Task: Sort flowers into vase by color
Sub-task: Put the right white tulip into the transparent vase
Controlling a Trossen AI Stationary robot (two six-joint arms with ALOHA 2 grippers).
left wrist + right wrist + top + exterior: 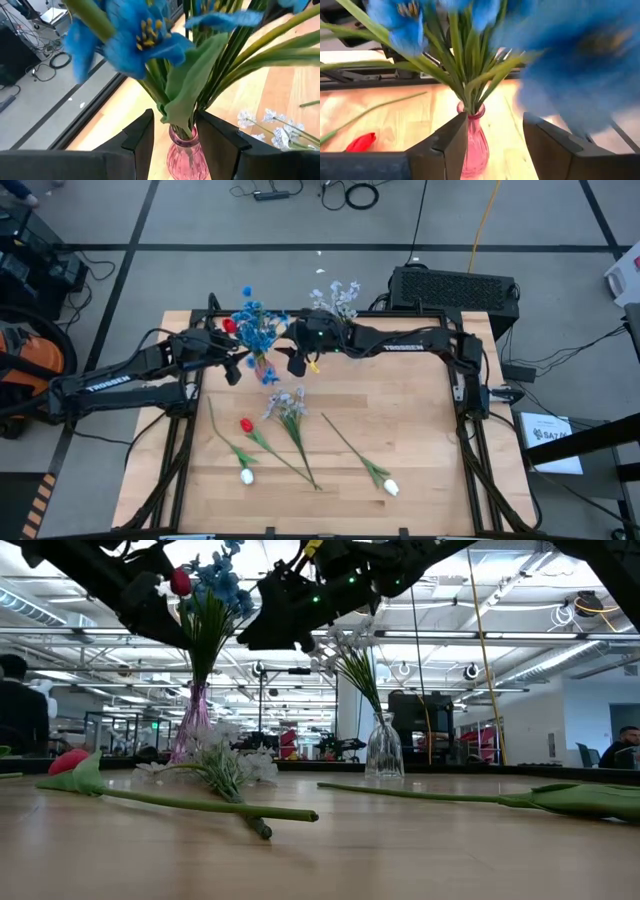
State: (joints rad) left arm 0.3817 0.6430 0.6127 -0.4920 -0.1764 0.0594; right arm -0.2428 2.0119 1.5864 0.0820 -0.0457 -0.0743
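A pink vase (193,725) stands at the table's far left and holds blue flowers (258,320) and one red bud (229,326). To its right, a clear vase (384,748) holds lavender-white sprays (340,295). My left gripper (237,368) is open; in its wrist view its fingers (140,137) stand on either side of the pink vase's neck (182,142) with gaps showing. My right gripper (297,363) hangs open just right of the blue bunch, with nothing between its fingers (452,142). A lavender spray (288,405), a red tulip (246,424) and two white tulips (247,476) (390,488) lie flat on the wood.
A black box (455,285) sits beyond the table's far right corner. Dark frame rails run along the table's left and right edges (470,430). The near half of the table holds only the lying stems. People show in the room behind (20,705).
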